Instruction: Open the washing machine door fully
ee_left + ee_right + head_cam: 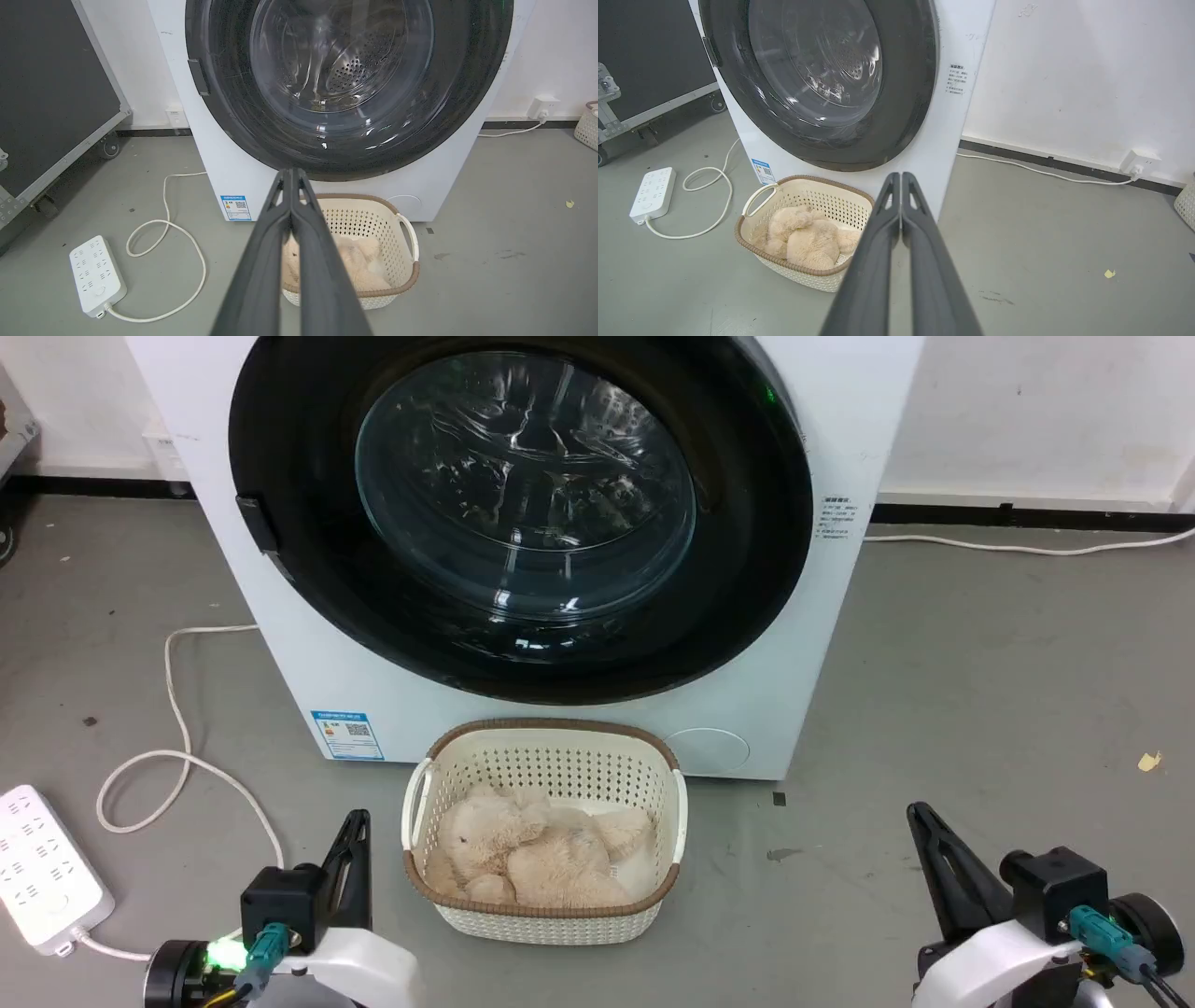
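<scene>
The white washing machine (840, 420) (233, 172) (943, 135) stands ahead against the wall. Its round glossy black door (289, 457) (224, 74) (915, 70) lies flat against the front, closed, with the steel drum showing through the clear glass bowl (523, 485). A small dark handle (257, 523) (198, 77) sits on the door's left edge. My left gripper (358, 821) (290, 171) rests low at the lower left, shut and empty. Low at the lower right, my right gripper (920, 814) (900, 175) is also shut and empty. Both are well short of the door.
A cream perforated basket (420, 803) (411, 261) (761, 200) with a beige plush toy (532, 854) sits on the floor directly before the machine. A white power strip (42, 868) and its looping cable (177, 756) lie at the left. A black wheeled case (51, 93) stands further left.
</scene>
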